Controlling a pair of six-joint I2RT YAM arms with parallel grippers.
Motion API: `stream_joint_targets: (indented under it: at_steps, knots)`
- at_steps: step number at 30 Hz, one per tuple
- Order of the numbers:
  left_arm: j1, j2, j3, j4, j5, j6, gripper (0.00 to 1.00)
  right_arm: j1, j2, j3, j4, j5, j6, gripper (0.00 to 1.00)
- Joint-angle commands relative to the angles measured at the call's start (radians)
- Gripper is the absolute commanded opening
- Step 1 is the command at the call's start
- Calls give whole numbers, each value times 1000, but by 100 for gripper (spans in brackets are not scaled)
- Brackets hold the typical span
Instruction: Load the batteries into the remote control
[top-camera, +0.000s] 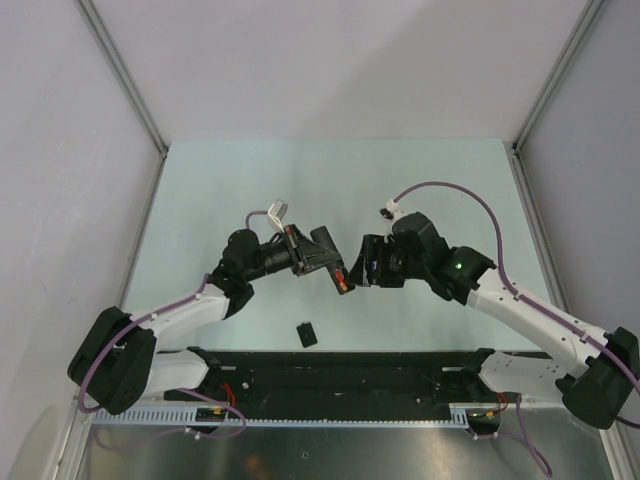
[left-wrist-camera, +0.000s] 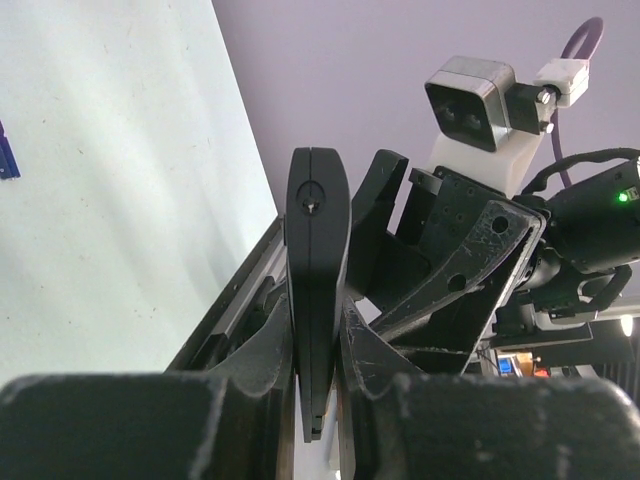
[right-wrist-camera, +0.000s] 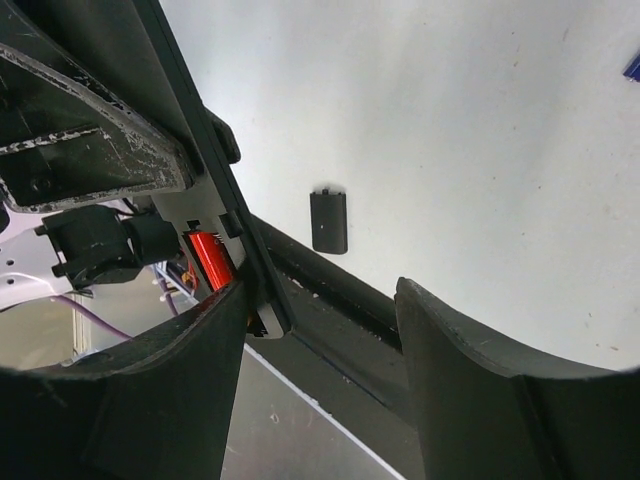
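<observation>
My left claw (left-wrist-camera: 315, 340) is clamped on the remote (left-wrist-camera: 317, 220); my right claw (right-wrist-camera: 320, 325) gapes open at its end, beside the red battery (right-wrist-camera: 212, 258).

The remote (left-wrist-camera: 317, 230) looks smooth matt black plastic, the battery (right-wrist-camera: 212, 258) glossy red, the left claw (left-wrist-camera: 318, 385) scratched black plastic, the table (top-camera: 420, 180) pale matt.

One remote (left-wrist-camera: 317, 290), one red battery (right-wrist-camera: 212, 258) at its end, one blue battery (left-wrist-camera: 6, 160), one cover (top-camera: 307, 333), both apart from the remote.
</observation>
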Motion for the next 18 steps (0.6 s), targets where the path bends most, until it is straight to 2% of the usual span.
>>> stream_joint_targets:
  at_steps: [1,12,18]
  knots:
    - [3,-32,40,75,5,-2,0,-35,-20,40,-16,23,-8,66]
    - [5,-19,17,75,31,9,0,-86,-72,98,-21,4,-8,70]
    - [11,2,54,131,141,4,0,-151,-46,54,112,-290,28,72]
